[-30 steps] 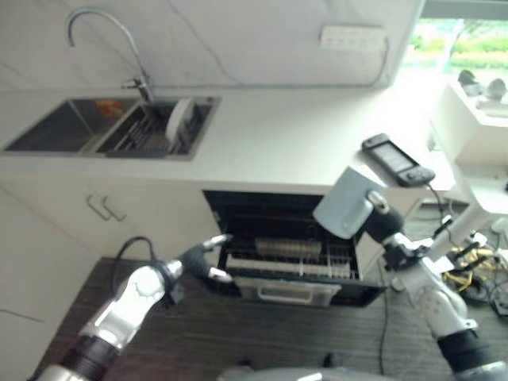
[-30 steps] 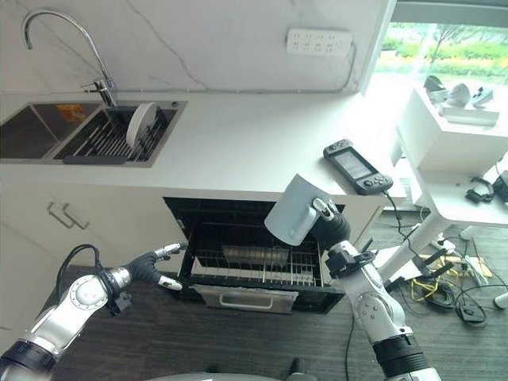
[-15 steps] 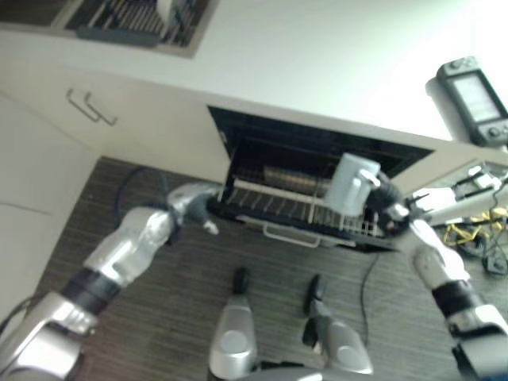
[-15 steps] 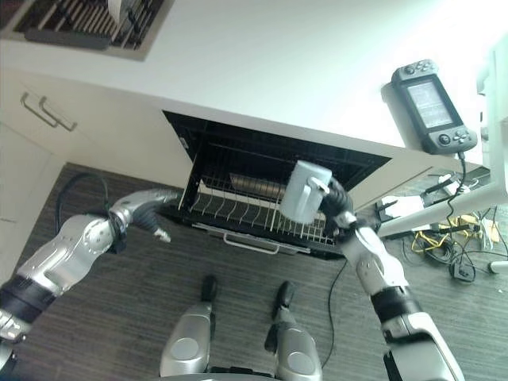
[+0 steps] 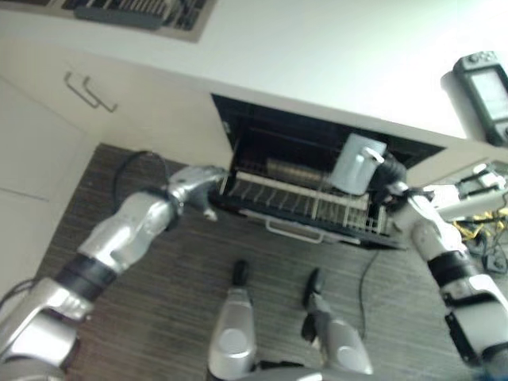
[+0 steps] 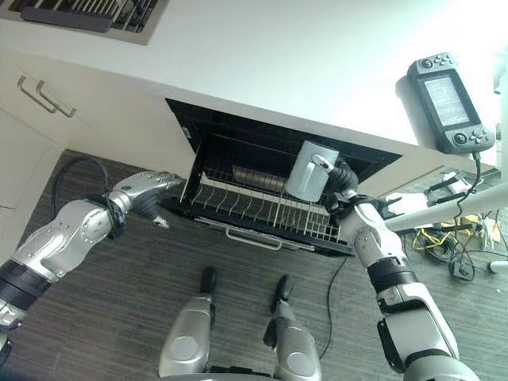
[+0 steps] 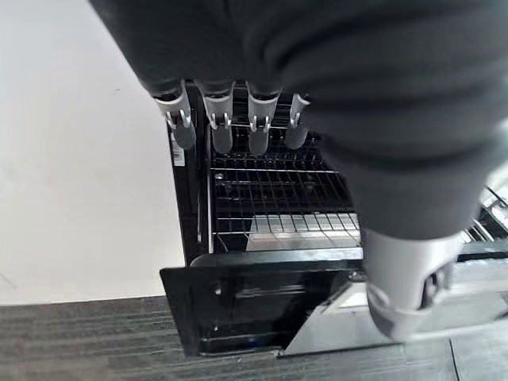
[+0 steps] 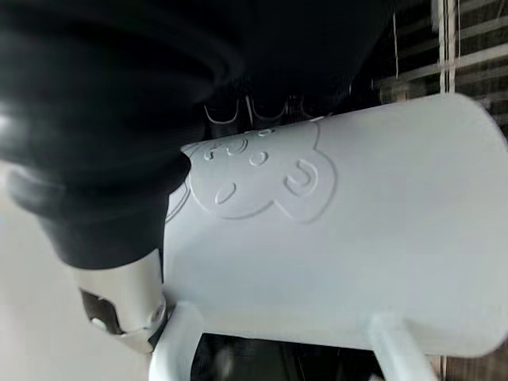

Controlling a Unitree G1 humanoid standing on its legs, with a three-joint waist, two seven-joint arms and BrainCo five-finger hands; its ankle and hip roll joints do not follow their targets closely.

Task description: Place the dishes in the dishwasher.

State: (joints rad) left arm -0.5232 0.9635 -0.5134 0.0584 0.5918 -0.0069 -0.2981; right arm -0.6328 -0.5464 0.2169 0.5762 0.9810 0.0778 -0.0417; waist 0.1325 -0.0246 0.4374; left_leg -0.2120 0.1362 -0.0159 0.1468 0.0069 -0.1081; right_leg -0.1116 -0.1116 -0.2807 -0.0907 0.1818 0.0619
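Holding the pale blue mug (image 6: 309, 171) tilted over the pulled-out dishwasher rack (image 6: 262, 208), your right hand (image 6: 343, 179) stays wrapped around it for lowering; your left hand (image 5: 197, 187), fingers relaxed, waits beside the rack's left corner.

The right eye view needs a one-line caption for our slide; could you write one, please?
Right hand holds a pale blue mug above the open dishwasher's wire rack; left hand rests at its left edge.

A dark handheld game console (image 6: 447, 103) lies on the white worktop (image 6: 262, 55) (near its right end); yellow cables (image 6: 444, 238) tangle on the dark wood-grain floor (image 6: 103, 317) below.
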